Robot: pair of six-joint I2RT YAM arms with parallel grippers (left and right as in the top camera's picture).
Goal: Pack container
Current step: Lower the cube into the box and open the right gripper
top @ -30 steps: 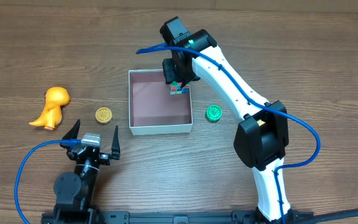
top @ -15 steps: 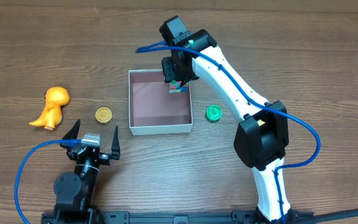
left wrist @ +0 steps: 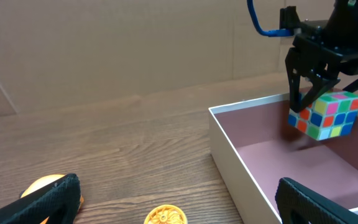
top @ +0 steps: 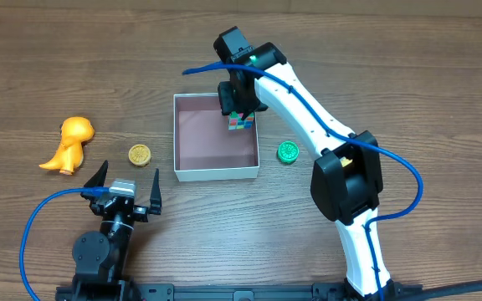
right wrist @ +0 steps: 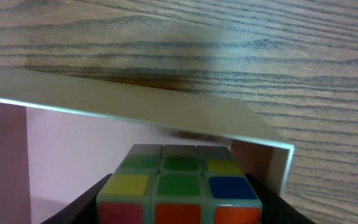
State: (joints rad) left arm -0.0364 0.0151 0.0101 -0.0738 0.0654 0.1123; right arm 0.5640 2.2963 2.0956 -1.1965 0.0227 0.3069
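Observation:
The container is a square shallow box with white walls and a pinkish-brown floor at mid table; it also shows in the left wrist view and the right wrist view. My right gripper is shut on a multicoloured puzzle cube and holds it inside the container's far right corner, just above the floor. The cube shows in the left wrist view and the right wrist view. My left gripper is open and empty near the table's front left.
An orange dinosaur toy lies at the left. A yellow disc lies left of the container, also in the left wrist view. A green disc lies right of the container.
My right gripper with the cube has shifted slightly and lowered a little in the container's far right corner. The left arm has not moved.

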